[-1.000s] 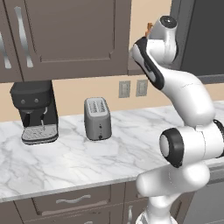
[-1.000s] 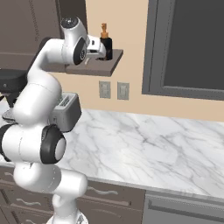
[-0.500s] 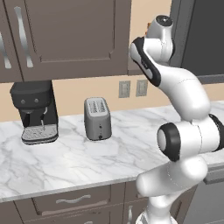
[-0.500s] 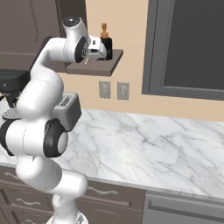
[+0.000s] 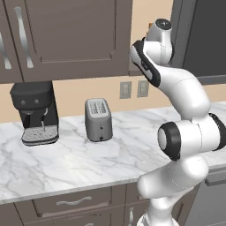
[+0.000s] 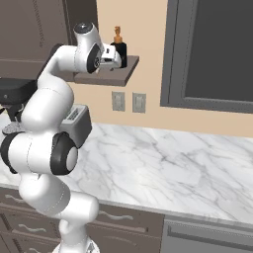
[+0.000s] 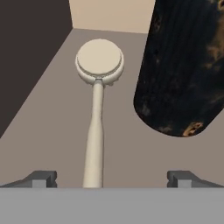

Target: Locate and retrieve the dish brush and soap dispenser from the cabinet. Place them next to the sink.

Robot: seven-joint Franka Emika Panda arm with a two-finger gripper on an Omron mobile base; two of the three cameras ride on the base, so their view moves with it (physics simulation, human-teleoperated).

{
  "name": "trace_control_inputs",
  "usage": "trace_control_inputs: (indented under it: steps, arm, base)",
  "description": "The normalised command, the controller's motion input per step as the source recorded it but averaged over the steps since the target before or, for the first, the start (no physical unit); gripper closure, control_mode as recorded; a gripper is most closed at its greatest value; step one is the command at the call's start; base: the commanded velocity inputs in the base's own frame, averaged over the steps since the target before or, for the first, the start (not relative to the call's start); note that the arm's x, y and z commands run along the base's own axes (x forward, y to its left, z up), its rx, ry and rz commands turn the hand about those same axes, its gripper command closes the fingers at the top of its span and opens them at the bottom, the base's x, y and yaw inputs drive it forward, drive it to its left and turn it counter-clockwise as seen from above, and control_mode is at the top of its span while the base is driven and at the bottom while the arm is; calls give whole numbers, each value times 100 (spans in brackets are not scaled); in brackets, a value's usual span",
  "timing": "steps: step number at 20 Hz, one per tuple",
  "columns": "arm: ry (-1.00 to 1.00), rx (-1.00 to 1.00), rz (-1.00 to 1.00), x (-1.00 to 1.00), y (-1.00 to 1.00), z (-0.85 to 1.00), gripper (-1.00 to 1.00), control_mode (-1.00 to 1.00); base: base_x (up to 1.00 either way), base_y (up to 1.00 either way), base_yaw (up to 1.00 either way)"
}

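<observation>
The dish brush [image 7: 97, 87] lies flat on the cabinet's grey-brown shelf board [image 7: 48, 131]. Its round tan head points away from me. Its pale handle runs back between the fingers of my gripper [image 7: 112, 178], which is open, straddles the handle's near end and holds nothing. The black soap dispenser [image 7: 183, 65] stands close on the right of the brush. From the right base view the dispenser [image 6: 118, 48], with its orange pump, stands on the shelf [image 6: 111, 76], and my gripper [image 6: 113, 59] is level with it at the shelf's edge. The sink is out of view.
Dark wall cabinets [image 5: 66, 35] with silver handles hang left of the shelf. On the marble counter [image 5: 66, 163] stand a grey toaster [image 5: 98, 119] and a black coffee machine [image 5: 35, 112]. Two wall outlets [image 6: 126, 101] sit under the shelf. A dark window [image 6: 217, 49] is to the right.
The arm has pushed the hand forward toward the shelf, closer to the brush and the dispenser. The jaws have stayed open.
</observation>
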Motion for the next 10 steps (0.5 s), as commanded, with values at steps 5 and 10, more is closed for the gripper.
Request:
trace_control_inputs:
  steps: [5,10]
  arm:
    - [0,0,0,11,0,-19,-100,-100]
    - [1,0,0,7,0,-18,100,-100]
  base:
    - [0,0,0]
    - [0,0,0]
